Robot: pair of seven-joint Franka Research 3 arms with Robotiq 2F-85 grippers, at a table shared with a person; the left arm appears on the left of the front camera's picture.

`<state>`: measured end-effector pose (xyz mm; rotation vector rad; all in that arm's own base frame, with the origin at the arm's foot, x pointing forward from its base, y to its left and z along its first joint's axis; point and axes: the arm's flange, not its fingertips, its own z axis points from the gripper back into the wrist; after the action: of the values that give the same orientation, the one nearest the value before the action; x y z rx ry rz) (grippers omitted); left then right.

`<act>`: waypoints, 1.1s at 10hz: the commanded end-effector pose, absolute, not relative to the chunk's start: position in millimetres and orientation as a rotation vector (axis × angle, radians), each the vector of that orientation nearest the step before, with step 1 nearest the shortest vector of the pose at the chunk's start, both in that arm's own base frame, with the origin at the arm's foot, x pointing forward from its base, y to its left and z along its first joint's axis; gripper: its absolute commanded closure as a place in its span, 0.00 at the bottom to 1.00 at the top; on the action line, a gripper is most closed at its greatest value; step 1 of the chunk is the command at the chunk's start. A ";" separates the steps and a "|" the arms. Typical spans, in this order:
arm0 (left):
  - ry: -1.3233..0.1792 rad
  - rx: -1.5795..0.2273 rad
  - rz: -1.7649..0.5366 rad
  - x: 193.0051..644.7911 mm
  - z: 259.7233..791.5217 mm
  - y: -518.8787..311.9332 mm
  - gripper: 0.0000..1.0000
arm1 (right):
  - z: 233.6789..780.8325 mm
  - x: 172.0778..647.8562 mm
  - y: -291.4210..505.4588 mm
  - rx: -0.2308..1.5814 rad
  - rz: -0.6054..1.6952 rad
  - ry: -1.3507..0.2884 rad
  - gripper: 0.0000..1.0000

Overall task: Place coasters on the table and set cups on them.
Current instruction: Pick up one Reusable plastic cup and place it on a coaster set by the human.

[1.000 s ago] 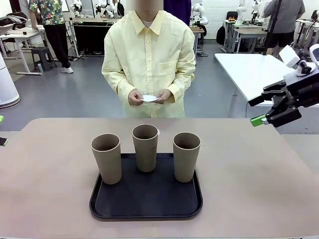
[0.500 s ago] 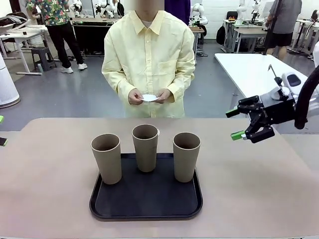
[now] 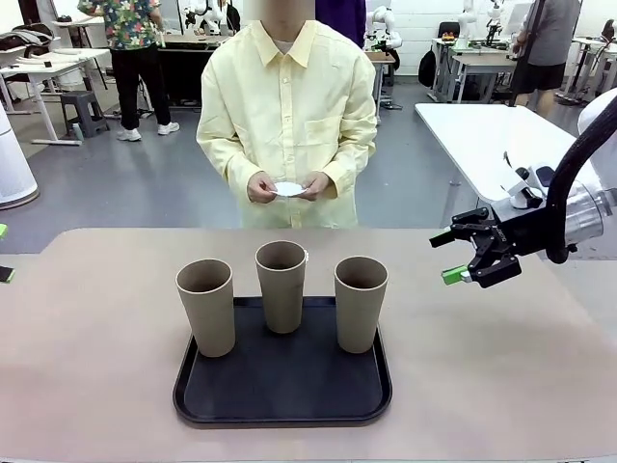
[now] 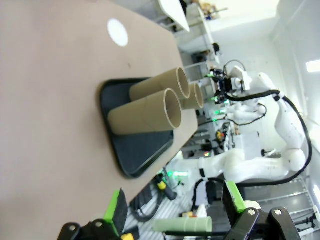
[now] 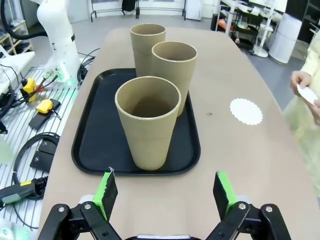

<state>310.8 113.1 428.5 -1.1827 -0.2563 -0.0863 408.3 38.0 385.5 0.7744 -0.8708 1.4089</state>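
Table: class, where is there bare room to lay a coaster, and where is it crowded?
The table is bare left of the tray and right of it, out to the right gripper. Crowded: the tray, holding three cups, and the spot behind it, where one coaster lies.

Black rounded-square plastic tray (image 3: 281,391) sat near ctr of the big beige-tan tabletop (image 3: 96,367), twd the robot's edge. Three tall tapered brown-beige tumblers stood upright on it, all apart: L cup (image 3: 205,307) at tray's L edge, middle cup (image 3: 281,286) at its back edge, R cup (image 3: 361,303) on its R side. One round white paper doily (image 5: 246,111) lay flat on the tabletop beyond the tray, behind middle cup & slightly R of it. Person stood at far edge, hands (image 3: 262,187) before torso w/ another doily (image 3: 288,189) btwn them. Right gripper (image 3: 443,258) hung above the tabletop, R of tray, well apart from the cups.
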 end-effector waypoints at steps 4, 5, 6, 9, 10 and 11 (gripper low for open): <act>-0.265 -1.187 -0.099 311.0 429.3 114.8 0.00 | 384.5 404.5 38.3 0.766 1.404 -0.874 0.00; -0.265 -1.187 -0.099 311.0 429.3 114.8 0.00 | 384.5 404.5 38.3 0.766 1.404 -0.874 0.00; -0.265 -1.187 -0.099 311.0 429.3 114.8 0.00 | 385.8 408.3 36.6 0.764 1.409 -0.866 0.00; -0.265 -1.187 -0.099 311.0 429.3 114.8 0.00 | 344.5 423.5 40.4 0.857 1.375 -0.942 0.00; -0.265 -1.187 -0.099 311.0 429.3 114.8 0.00 | 334.6 424.8 43.2 0.884 1.374 -0.974 0.00; -0.265 -1.187 -0.099 311.0 429.3 114.8 0.00 | 327.2 421.9 47.5 0.922 1.396 -1.025 0.00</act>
<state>310.8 113.2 428.5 -1.1825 -0.2565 -0.0860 415.6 45.3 335.0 0.8767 -0.9451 1.3746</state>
